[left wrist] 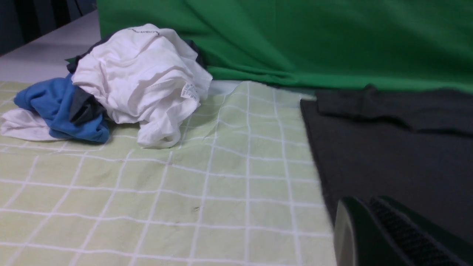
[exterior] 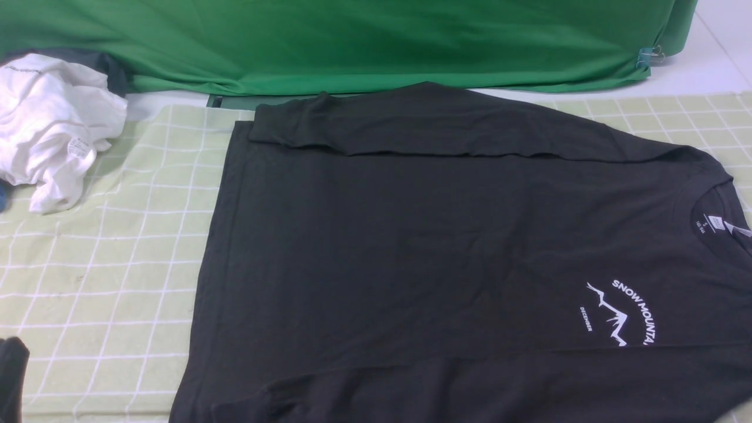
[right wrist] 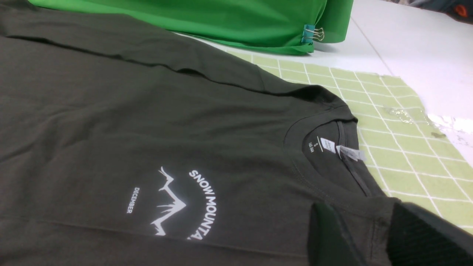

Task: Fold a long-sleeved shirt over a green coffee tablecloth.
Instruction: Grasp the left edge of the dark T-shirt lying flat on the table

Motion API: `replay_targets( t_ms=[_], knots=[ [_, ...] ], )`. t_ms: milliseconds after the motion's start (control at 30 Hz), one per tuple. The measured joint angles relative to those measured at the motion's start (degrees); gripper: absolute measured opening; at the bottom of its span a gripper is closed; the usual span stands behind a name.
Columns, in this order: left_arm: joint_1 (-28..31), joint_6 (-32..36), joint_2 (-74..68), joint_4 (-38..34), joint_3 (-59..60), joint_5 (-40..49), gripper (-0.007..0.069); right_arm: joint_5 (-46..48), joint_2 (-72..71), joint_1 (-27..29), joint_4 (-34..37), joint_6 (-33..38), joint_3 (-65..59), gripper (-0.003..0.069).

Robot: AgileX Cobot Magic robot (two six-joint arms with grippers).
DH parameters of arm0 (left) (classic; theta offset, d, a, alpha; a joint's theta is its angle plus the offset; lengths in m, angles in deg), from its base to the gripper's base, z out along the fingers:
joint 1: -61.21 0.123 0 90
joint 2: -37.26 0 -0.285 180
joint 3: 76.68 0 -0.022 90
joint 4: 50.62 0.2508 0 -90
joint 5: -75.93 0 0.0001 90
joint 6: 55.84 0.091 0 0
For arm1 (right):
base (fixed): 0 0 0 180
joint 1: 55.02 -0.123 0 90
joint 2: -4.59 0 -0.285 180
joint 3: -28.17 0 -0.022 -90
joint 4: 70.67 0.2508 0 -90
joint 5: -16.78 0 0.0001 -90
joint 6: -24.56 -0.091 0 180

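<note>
The black long-sleeved shirt (exterior: 423, 247) lies flat on the pale green grid tablecloth (exterior: 100, 276), neck to the right and its white mountain print (exterior: 620, 314) facing up. The far sleeve (exterior: 446, 126) is folded across the body. In the front view only a dark corner of my left gripper (exterior: 12, 376) shows, left of the hem. In the left wrist view the left gripper (left wrist: 364, 207) hovers by the shirt's hem edge (left wrist: 314, 155), fingers together and empty. My right gripper (right wrist: 366, 214) is open, hovering over the shoulder fabric (right wrist: 373, 229) beside the collar (right wrist: 325, 147).
A crumpled white garment (exterior: 53, 123) with blue cloth (left wrist: 55, 107) beside it sits at the tablecloth's far left corner. A plain bright green cloth (exterior: 352, 41) drapes along the back, clipped at its right end (exterior: 646, 57). Bare white table (right wrist: 414, 55) lies beyond the cloth's right edge.
</note>
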Motion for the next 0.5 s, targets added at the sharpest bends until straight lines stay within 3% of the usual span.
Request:
replay_targets(
  t_ms=[100, 133, 233, 300, 500],
  knots=[
    [0.00, -6.65, 0.00, -9.14, 0.00, -2.87, 0.0035, -2.22, 0.00, 0.00, 1.39, -2.24, -0.05, 0.0244],
    [0.00, -13.81, 0.00, -19.23, 0.00, -4.83, 0.0035, -4.29, 0.00, 0.00, 5.99, -8.57, -0.05, 0.0244],
    [0.00, -24.56, 0.00, -29.94, 0.00, -5.77, 0.0035, -7.32, 0.00, 0.00, 12.47, -19.90, -0.05, 0.0244],
    [0.00, -27.62, 0.02, -31.31, 0.00, -6.02, 0.0035, -8.83, 0.00, 0.00, 14.63, -28.28, -0.05, 0.0244],
    [0.00, -28.65, 0.00, -22.35, 0.00, -6.51, 0.0035, -11.16, 0.00, 0.00, 15.73, -33.29, -0.05, 0.0244]
  ],
)
